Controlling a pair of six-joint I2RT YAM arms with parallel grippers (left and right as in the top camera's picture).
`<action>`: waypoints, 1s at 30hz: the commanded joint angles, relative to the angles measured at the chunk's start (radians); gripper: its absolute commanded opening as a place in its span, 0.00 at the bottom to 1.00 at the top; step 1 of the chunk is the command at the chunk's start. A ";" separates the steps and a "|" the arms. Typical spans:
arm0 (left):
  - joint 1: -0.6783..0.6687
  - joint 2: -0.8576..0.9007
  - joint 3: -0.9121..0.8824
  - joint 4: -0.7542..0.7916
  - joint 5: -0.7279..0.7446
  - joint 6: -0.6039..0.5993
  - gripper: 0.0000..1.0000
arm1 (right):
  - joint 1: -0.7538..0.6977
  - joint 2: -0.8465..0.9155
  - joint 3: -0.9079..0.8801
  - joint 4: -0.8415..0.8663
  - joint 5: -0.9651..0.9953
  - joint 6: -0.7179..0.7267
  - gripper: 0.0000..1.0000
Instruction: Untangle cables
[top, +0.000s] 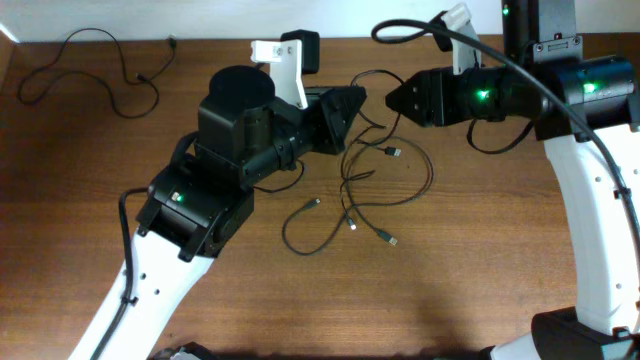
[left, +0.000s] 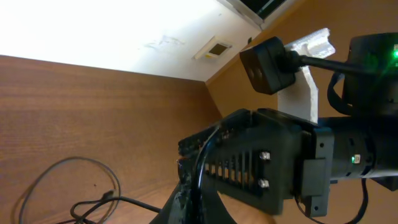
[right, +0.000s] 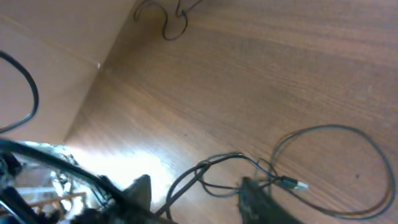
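Overhead, two arms meet over the brown table (top: 480, 270), one gripper on each. The left gripper (top: 350, 105) comes in from the lower left and the right gripper (top: 393, 99) from the right. Their tips are near each other above the upper edge of the cables (top: 350, 205).

The cables lie as one loose black tangle at the middle of the table, just below both grippers. Four small silvery plug ends show there. One (top: 393, 152) sits under the right gripper, one (top: 315, 203) points right, and two (top: 352, 225) (top: 388, 240) lie near the lower rim of the loops. How many cords make up the tangle cannot be counted where they cross. One more cord (top: 128, 72) lies by itself at the far left corner, well apart from the rest.

The left gripper is clenched. In the left wrist view a single dark strand (left: 198, 168) rises from its fingertips (left: 186, 202) towards the right gripper's body (left: 255, 168). Whether the strand is actually pinched is not clear.

In the right wrist view the right gripper's two fingers (right: 142, 190) stand apart, released. Two or three strands (right: 208, 168) pass through the gap between them, and one silvery plug (right: 297, 185) lies just beyond. The lone cord (right: 168, 28) shows at the top of that view.
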 joint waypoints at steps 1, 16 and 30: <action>-0.001 -0.003 0.006 0.010 0.025 -0.010 0.03 | -0.004 0.005 -0.007 0.002 -0.011 -0.009 0.28; -0.001 0.022 0.006 -0.080 -0.069 0.094 0.43 | -0.005 0.005 -0.007 0.062 -0.090 0.109 0.04; 0.078 0.106 0.006 -0.188 -0.316 0.273 0.94 | -0.061 0.005 -0.007 0.000 -0.026 0.066 0.04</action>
